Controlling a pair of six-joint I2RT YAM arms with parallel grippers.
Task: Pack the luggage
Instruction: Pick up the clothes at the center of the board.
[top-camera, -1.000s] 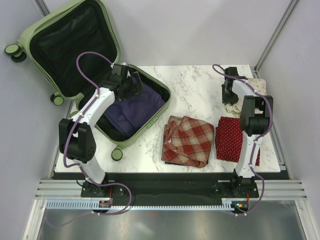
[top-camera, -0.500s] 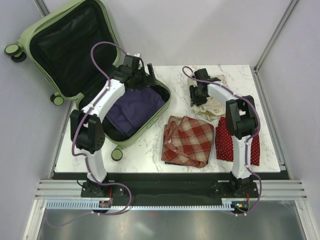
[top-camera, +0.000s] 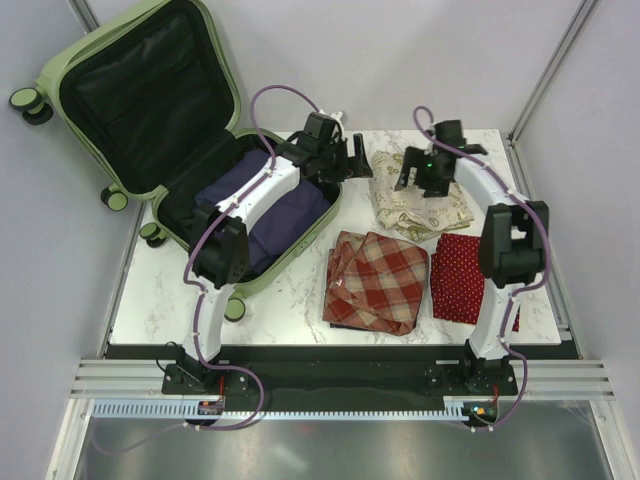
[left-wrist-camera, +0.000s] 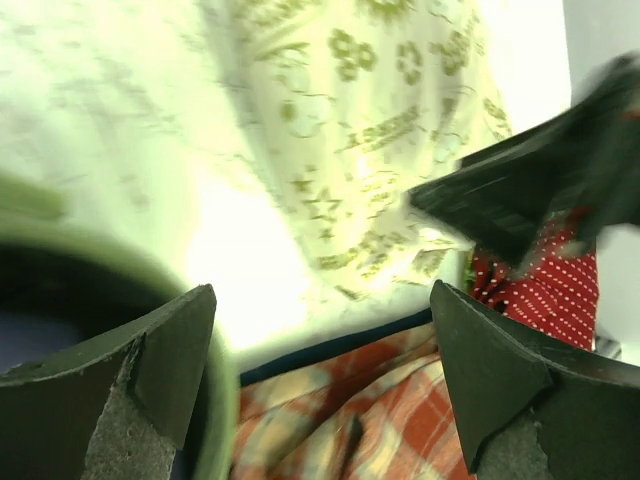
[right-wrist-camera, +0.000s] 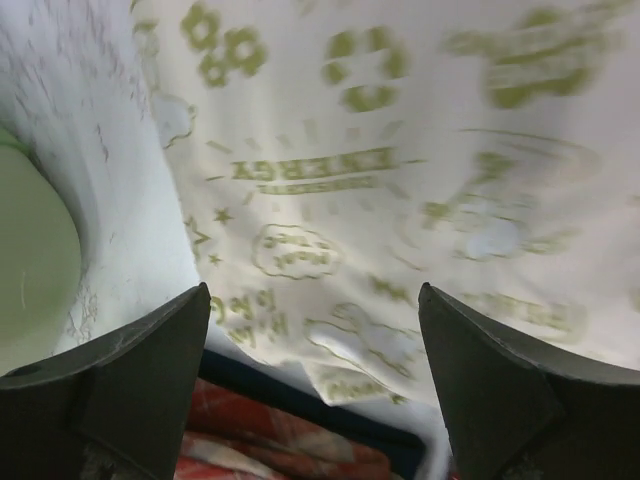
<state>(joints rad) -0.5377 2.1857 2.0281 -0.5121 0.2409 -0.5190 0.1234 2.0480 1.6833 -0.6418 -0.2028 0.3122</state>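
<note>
Open luggage (top-camera: 130, 90) just left of spread left hand (top-camera: 345, 160), right hand (top-camera: 420, 172) spread too

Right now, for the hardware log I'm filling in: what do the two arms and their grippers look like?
Both the left arm and right arm have white links between bulky black joints, with a looping purple cable along each. The left gripper and right gripper carry two dark, wedge-shaped fingers. A green light glows on the right wrist.

The marble table (top-camera: 300, 300) carries luggage (top-camera: 140, 90), cream cloth (top-camera: 420, 210), plaid cloth (top-camera: 375, 280), red cloth (top-camera: 458, 280).
</note>
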